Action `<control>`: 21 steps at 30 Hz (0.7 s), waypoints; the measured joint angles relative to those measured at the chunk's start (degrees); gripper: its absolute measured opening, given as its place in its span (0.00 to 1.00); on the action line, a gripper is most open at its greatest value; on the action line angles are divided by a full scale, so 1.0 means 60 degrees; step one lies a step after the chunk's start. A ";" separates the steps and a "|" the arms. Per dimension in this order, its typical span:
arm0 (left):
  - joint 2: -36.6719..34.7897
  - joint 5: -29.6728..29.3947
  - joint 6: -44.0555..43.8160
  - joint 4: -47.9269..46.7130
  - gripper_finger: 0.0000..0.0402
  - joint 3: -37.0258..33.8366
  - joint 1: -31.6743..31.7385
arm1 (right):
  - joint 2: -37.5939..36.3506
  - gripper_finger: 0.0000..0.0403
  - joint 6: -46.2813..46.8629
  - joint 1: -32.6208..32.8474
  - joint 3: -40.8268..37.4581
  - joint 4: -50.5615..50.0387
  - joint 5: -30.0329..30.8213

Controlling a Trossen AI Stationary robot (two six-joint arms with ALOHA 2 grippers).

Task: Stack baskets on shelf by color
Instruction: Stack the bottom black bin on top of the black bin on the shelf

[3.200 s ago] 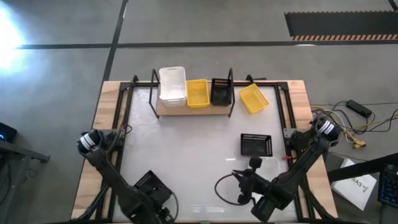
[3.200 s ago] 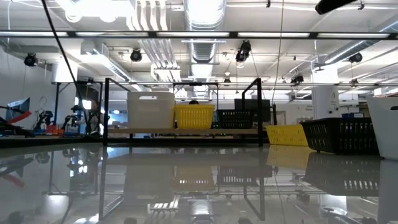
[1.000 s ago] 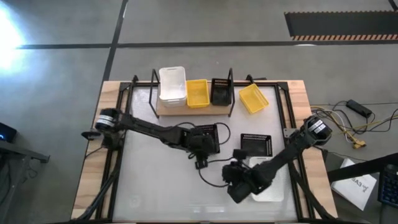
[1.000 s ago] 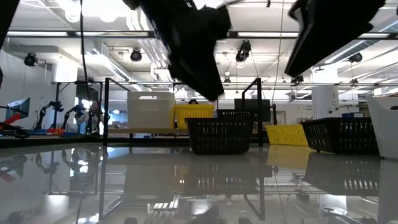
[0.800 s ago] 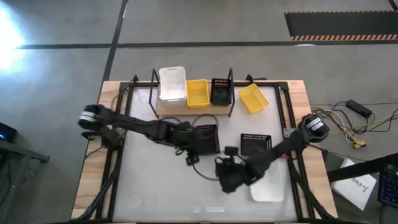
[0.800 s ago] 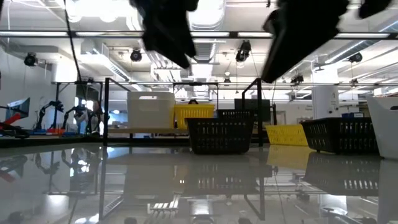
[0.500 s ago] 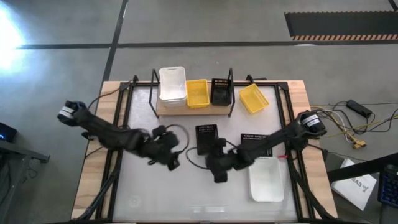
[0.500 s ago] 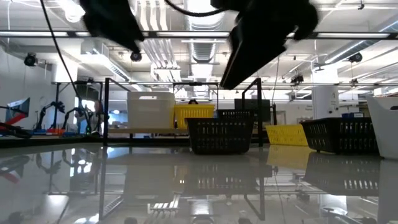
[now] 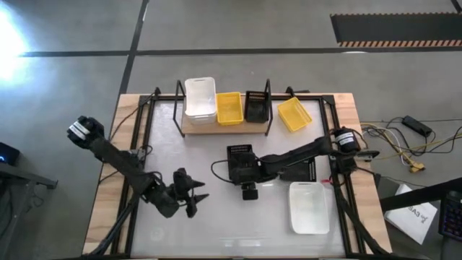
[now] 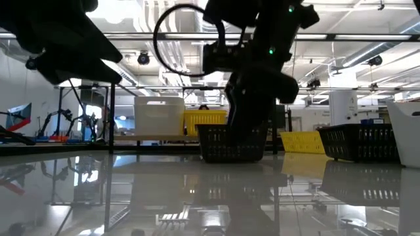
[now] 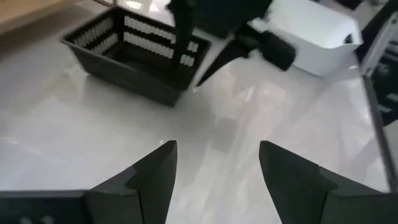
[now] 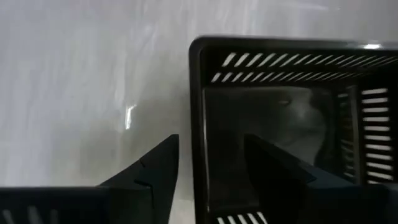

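Shelf [image 9: 189, 127] at the table's far edge holds white, yellow and black baskets. Loose on the table: white basket [image 9: 308, 208], yellow basket [image 9: 294, 113], and a black basket [image 9: 240, 162] mid-table. Right gripper [image 12: 208, 163] is open, fingers straddling that basket's near wall, not clamped. Left gripper [image 11: 214, 163] is open and empty, well apart near the front left. Risks: a thin slotted wall could slip from a shallow pinch, and closing off-centre could shove or tip the basket.

Three black baskets [image 9: 240, 160], two yellow [image 9: 229, 107], two white [image 9: 308, 209].
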 joint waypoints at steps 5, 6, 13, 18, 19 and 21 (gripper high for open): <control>0.0951 -0.0246 0.0142 0.1462 0.53 -0.0322 -0.0042 | 0.0134 0.25 -0.0149 -0.0046 -0.0001 -0.0084 -0.0015; 0.1175 -0.0323 0.0134 0.1645 0.53 -0.0327 -0.0046 | 0.0134 0.20 -0.0151 -0.0046 -0.0001 -0.0090 -0.0049; 0.2838 -0.0561 0.0120 0.3298 0.53 -0.0138 -0.0042 | -0.0507 0.02 -0.0147 0.0431 0.0183 -0.0579 0.0038; 0.3592 -0.0523 0.0120 0.3717 0.53 0.0092 -0.0042 | -0.1744 0.02 -0.0352 0.0909 0.0826 -0.1224 0.1208; 0.3685 -0.0521 0.0122 0.3712 0.53 0.0126 -0.0042 | -0.1986 0.02 -0.0488 0.0911 0.0969 -0.1313 0.1476; 0.3793 -0.0503 0.0119 0.3730 0.53 0.0165 -0.0042 | -0.2410 0.02 -0.0943 0.0742 0.1232 -0.1503 0.2002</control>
